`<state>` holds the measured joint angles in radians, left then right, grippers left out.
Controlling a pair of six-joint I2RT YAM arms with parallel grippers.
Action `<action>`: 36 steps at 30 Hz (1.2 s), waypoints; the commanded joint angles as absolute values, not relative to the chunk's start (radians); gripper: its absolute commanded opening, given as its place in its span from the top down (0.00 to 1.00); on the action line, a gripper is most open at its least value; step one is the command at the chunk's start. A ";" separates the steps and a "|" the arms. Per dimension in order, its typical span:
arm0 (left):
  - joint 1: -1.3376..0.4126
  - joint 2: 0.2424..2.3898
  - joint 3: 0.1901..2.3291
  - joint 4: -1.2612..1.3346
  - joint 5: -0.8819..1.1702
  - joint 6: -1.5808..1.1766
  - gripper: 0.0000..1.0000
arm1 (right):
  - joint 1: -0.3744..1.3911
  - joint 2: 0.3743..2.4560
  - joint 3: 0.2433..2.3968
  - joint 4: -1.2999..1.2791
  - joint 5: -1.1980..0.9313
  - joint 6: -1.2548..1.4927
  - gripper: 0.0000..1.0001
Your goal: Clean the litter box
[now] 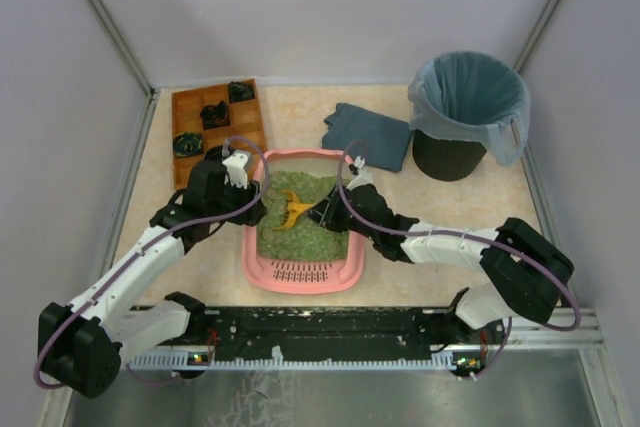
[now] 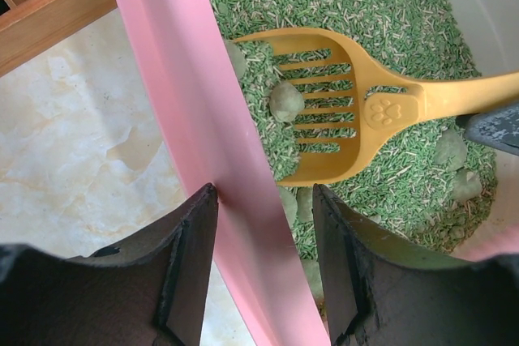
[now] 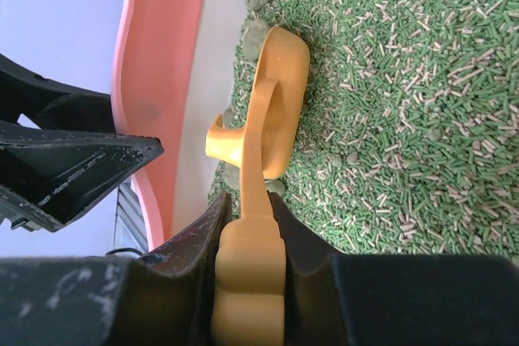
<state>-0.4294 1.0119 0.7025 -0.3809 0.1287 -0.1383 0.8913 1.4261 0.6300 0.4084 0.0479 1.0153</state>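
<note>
Working the litter box [image 1: 300, 272], centre table: my right gripper [image 3: 247, 208] is clamped on the handle of a yellow slotted scoop [image 2: 324, 103], both fingers tight against the plastic. The scoop's head lies on the green litter [image 1: 300, 232] in the left half of the box, its tip close to the left wall. A greyish clump [image 2: 285, 101] sits on the slots. More clumps lie along the foot of that wall and by the handle.

My left gripper [image 2: 263, 200] straddles the box's left rim, one finger [image 2: 190, 257] outside and touching the pink lip, the other inside above the litter. A sliver of litter shows between the inner finger and the lip, so the wall is not actually pinched.

Left of the box, bare marbled tabletop [image 2: 73, 151] runs up to the corner of a wooden compartment tray [image 1: 215, 127]. Beyond the box's far right corner lies a folded blue-grey cloth [image 1: 368, 132], and further right stands a black bin [image 1: 465, 117] with a blue-grey liner, well apart from the box. My right gripper and the scoop's handle reach over the right half of the litter bed.
</note>
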 commanded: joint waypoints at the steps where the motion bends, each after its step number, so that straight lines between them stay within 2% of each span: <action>1: -0.428 0.998 0.718 -0.371 0.142 -0.144 0.44 | 0.869 1.331 0.608 0.463 0.050 1.023 1.00; 17: -0.429 0.996 0.719 -0.371 0.137 -0.145 0.44 | 0.823 1.164 0.506 0.438 0.055 1.047 1.00; 31: -0.427 0.885 0.700 -0.344 0.067 -0.158 0.40 | 0.626 0.880 0.231 0.757 -0.179 1.204 1.00; 36: -0.427 0.881 0.699 -0.345 0.063 -0.158 0.40 | 0.623 0.924 0.203 0.906 -0.274 1.254 1.00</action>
